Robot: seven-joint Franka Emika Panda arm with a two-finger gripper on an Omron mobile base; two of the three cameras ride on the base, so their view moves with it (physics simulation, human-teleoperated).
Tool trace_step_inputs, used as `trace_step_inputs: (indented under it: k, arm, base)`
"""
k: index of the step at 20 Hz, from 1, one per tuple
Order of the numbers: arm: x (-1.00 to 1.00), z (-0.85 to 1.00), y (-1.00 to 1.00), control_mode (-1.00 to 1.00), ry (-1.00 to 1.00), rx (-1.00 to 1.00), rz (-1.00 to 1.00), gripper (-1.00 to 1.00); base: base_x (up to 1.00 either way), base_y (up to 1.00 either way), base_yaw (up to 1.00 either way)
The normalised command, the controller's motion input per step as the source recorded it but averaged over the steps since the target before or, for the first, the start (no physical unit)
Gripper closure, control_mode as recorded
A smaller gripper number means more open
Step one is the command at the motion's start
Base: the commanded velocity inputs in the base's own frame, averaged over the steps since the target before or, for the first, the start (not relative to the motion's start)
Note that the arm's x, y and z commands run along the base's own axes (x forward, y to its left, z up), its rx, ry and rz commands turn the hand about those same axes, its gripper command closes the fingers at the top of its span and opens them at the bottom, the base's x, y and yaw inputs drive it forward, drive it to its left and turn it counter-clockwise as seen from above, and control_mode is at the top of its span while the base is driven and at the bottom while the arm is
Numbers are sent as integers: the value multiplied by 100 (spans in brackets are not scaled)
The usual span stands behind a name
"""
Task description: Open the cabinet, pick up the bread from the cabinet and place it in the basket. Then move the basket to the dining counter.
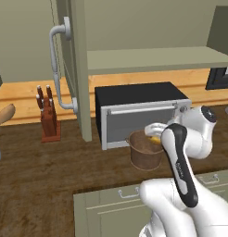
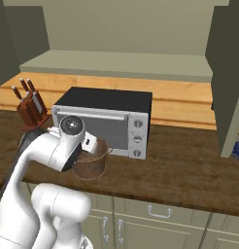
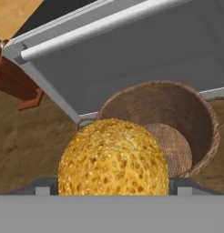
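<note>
Hand view puts the bread (image 3: 114,158) low in the centre of the frame, seated between the gripper's (image 3: 114,186) 2 fingers, which stand wide apart around it. Just past it, the basket (image 3: 196,113) gapes open, its woven floor bare, its far rim touching or just short of the toaster oven (image 3: 132,59) door. Left base view shows the gripper (image 1: 155,134) over the basket's (image 1: 144,155) right rim at centre frame, with a strip of dark worktop (image 1: 51,176) free to the left, reaching to the knife block (image 1: 49,115). At upper left the cabinet (image 1: 72,60) door stands swung open, edge-on, its silver handle outward. Right base view shows open worktop (image 2: 189,165) right of the toaster oven (image 2: 107,119), bounded at right by another cabinet (image 2: 230,82) door.
</note>
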Motion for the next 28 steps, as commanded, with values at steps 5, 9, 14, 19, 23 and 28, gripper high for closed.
trace_step_inputs:
  k: [5, 9, 14, 19, 23, 28]
  arm:
    - [64, -41, -2, -100, 11, 0, -2, 100]
    - [33, -62, -12, -100, 12, -2, -1, 100]
    - [54, -36, -5, -100, 12, -3, 0, 100]
    - [52, -12, 0, -100, 9, -5, 0, 100]
    - [34, -20, 0, -100, 11, -8, 0, 100]
    - [3, -32, 0, -100, 8, -9, 0, 100]
  base:
    - [0, 0, 0]
    - [0, 0, 0]
    - [0, 0, 0]
    - [0, 0, 0]
    - [0, 0, 0]
    - [0, 0, 0]
